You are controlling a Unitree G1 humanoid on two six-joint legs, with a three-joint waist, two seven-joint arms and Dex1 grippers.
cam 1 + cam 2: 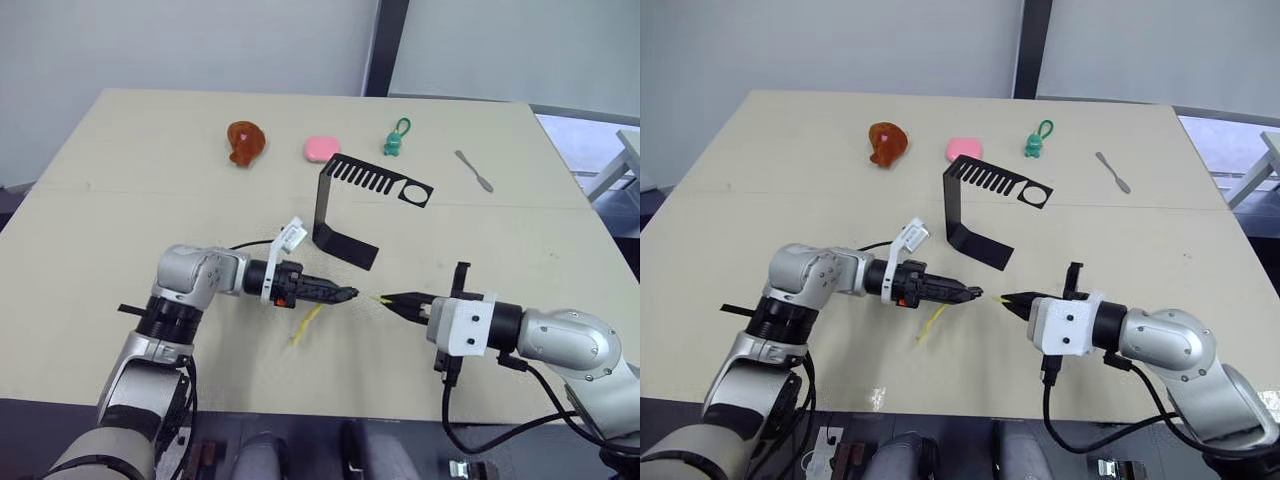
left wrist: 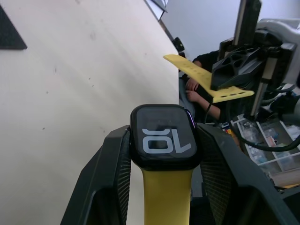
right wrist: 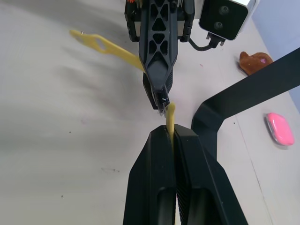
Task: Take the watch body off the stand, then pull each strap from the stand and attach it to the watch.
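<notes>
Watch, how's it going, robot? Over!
Left gripper shut on watch, one strap already on it. Right gripper shut on second strap, lined up at watch. Stand empty, nothing in the way.

On the pale desk (image 1: 120, 240) the black stand (image 1: 345, 205) sits near the middle, its slotted top arm reaching right to a round hole. Along the far edge lie a brown lump-shaped object (image 1: 245, 142), a pink pad (image 1: 321, 149), a green keyring figure (image 1: 395, 139) and, further right, a grey metal spatula (image 1: 473, 170). In the near half the two arms point at each other. The left claw (image 1: 345, 294) is raised above the desk with a yellow strap (image 1: 306, 323) hanging below it. The right claw (image 1: 392, 300) has its fingers pressed together on the tip of a second yellow strap (image 1: 379, 297), just beside the left claw's tip.
</notes>
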